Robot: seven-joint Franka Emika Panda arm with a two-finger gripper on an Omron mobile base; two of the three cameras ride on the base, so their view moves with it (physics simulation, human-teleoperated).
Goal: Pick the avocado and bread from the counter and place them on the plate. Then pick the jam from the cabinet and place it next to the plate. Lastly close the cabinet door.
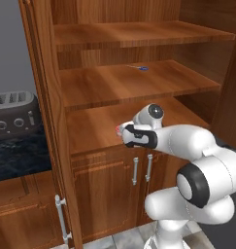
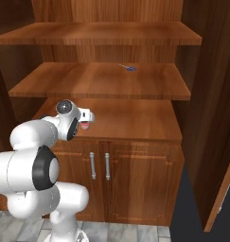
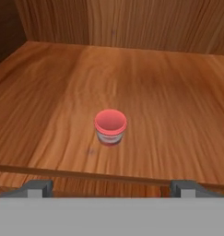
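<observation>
The jam point(image 3: 110, 126), a small jar with a red lid, stands on the lowest open shelf of the cabinet point(image 1: 139, 82), near the shelf's front edge. My gripper point(image 3: 112, 186) is open, level with that edge and short of the jar, with nothing between its fingertips point(image 3: 37, 186). From the left base the gripper point(image 1: 122, 132) hangs at the shelf's front left, with a bit of red jam point(image 1: 118, 129) beside it. From the right base the jam point(image 2: 85, 125) peeks out under the hand. The cabinet door point(image 1: 44, 112) stands open at the left. Avocado, bread and plate are out of view.
A dark toaster point(image 1: 12, 115) sits on the black counter point(image 1: 20, 158) left of the open door. A small blue thing point(image 2: 129, 69) lies on the middle shelf. Two small lower doors with bar handles point(image 2: 99, 165) are below the jam's shelf. A wooden side wall point(image 2: 208, 94) rises at the right.
</observation>
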